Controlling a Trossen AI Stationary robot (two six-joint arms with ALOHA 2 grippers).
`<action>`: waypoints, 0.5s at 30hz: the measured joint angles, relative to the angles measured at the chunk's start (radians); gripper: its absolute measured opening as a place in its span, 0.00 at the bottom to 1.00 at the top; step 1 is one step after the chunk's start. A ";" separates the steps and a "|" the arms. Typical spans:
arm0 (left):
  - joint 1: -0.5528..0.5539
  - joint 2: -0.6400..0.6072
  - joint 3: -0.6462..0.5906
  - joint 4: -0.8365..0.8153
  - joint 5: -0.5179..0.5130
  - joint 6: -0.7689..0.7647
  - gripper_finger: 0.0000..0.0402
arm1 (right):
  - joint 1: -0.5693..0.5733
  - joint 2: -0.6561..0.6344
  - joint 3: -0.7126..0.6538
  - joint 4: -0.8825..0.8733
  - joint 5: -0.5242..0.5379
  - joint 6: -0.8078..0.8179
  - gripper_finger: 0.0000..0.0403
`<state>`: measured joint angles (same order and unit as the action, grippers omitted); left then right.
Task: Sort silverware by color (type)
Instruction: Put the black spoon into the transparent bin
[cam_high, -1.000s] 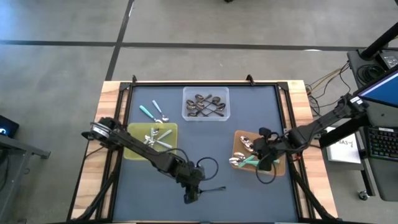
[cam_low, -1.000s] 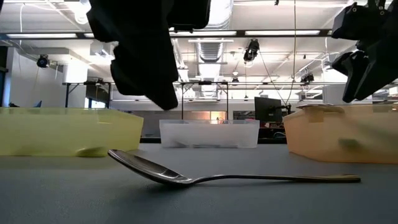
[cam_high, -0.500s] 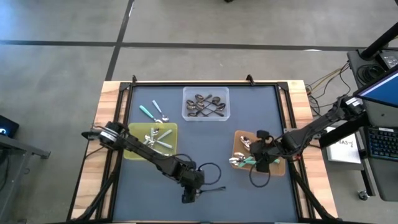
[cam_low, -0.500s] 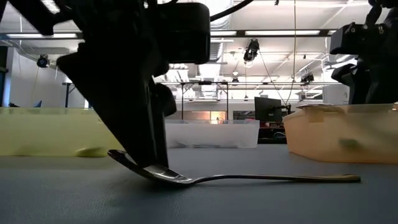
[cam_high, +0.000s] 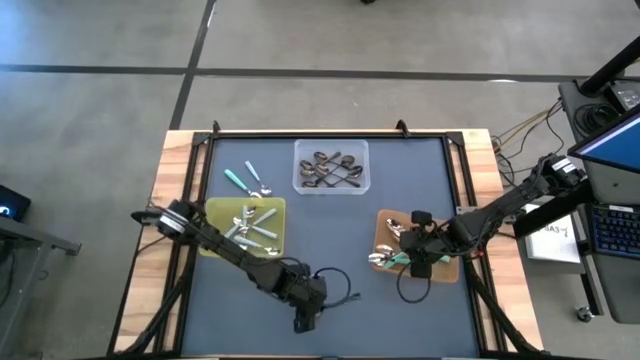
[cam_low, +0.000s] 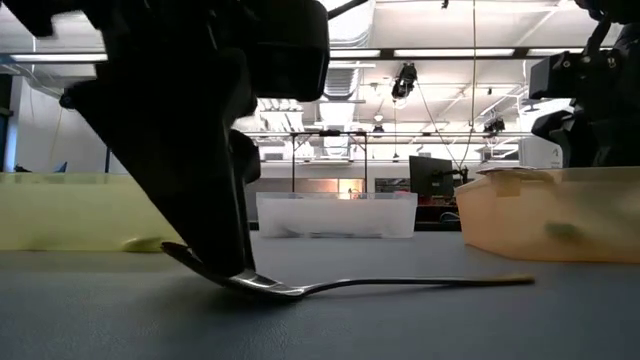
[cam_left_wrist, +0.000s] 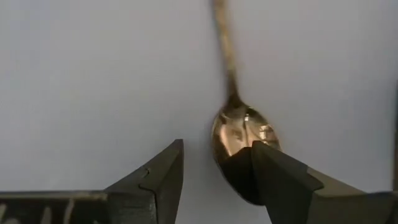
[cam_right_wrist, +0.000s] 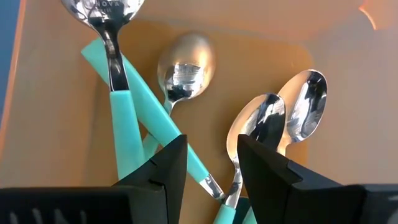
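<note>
Even overhead light fills the room; ceiling strip lights (cam_low: 440, 52) glare in the low view (the near arm a blurred silhouette). Spoon bowls (cam_right_wrist: 184, 65) glint.

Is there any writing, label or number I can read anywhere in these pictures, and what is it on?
None can be read.
White sheet beside the table, by the keyboard: dark print, too small to read.
Trays, spoons and both grippers: no writing shows.

Two dark jointed arms with looping black cables end in wedge-shaped black fingers (cam_left_wrist: 155, 180).
</note>
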<state>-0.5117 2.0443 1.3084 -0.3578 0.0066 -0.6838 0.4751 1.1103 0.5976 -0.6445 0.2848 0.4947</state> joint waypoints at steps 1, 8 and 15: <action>-0.002 0.001 0.006 0.000 0.004 -0.002 0.42 | 0.000 0.000 0.000 0.001 0.000 -0.007 0.33; -0.018 0.007 0.045 -0.002 0.045 0.001 0.42 | 0.000 -0.001 0.000 0.001 0.001 -0.009 0.33; -0.046 0.047 0.057 -0.009 0.024 -0.053 0.42 | 0.000 -0.001 0.000 0.008 0.003 -0.034 0.33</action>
<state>-0.5581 2.0913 1.3651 -0.3667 0.0303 -0.7372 0.4747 1.1091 0.5976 -0.6363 0.2881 0.4608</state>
